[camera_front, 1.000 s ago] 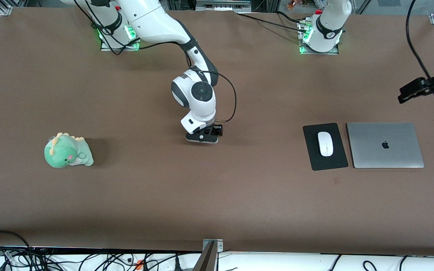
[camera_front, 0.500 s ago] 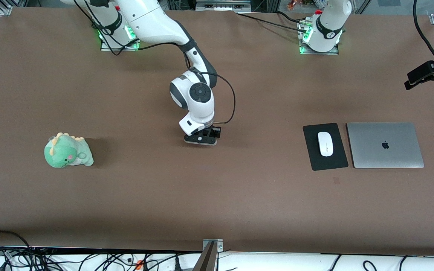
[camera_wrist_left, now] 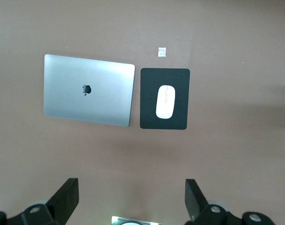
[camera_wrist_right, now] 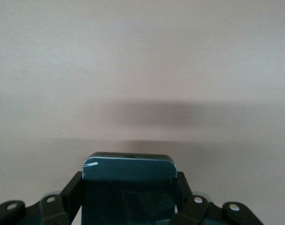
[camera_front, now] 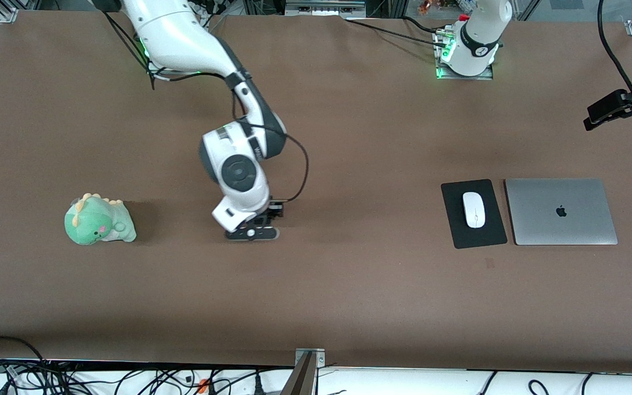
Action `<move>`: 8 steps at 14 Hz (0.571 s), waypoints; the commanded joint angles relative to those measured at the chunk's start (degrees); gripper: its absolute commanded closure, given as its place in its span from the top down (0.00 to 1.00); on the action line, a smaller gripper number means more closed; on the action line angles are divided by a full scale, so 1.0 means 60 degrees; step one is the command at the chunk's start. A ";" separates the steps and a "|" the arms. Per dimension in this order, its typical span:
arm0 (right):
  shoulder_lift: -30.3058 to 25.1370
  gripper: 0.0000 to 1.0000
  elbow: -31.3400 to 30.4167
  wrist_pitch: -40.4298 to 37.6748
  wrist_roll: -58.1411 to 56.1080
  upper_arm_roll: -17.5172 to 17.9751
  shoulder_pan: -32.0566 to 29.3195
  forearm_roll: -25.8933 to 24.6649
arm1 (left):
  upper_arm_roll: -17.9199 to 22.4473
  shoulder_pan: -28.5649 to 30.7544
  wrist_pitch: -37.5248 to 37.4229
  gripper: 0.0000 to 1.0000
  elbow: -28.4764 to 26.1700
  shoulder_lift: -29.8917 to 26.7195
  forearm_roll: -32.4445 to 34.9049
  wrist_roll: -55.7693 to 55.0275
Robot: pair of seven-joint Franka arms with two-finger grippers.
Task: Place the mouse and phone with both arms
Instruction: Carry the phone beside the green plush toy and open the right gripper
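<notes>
**A:** Over the bare middle of the tabletop (camera_front: 349, 285), we've got the right hand (camera_front: 252, 233) pinching the phone (camera_wrist_right: 128, 176) by its edges. If that pinch is shallow, we reckon it tips or drops when set down.

**B:** Agreed. Nothing sits under it, though the green dinosaur plush (camera_front: 98, 220) is toward the right arm's end, so drifting that way risks a bump.

**A:** The mouse (camera_front: 473, 209) lies on the black pad (camera_front: 472, 238), just beside the closed laptop (camera_front: 560, 211).

**B:** And the left hand (camera_wrist_left: 130, 199) hangs high over that end, fingers spread, holding nothing.
</notes>
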 commanded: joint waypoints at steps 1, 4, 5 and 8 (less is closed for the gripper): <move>-0.0784 0.07 -0.0729 -0.0439 -0.1560 0.0127 -0.1067 0.0182 | -0.0024 0.0084 0.0016 1.00 -0.0305 -0.0324 -0.0239 0.0201; -0.1342 0.06 -0.1695 -0.0118 -0.2280 0.0053 -0.2005 0.0182 | -0.0024 0.0069 0.0016 1.00 -0.0320 -0.0324 -0.0239 0.0201; -0.1561 0.06 -0.2279 0.0420 -0.2572 -0.0034 -0.2283 0.0196 | -0.0039 0.0055 0.0016 1.00 -0.0334 -0.0324 -0.0239 0.0201; -0.2133 0.06 -0.4491 0.3186 -0.2897 -0.0020 -0.2608 0.0211 | -0.0024 0.0055 0.0031 1.00 -0.0349 -0.0310 -0.0429 0.0187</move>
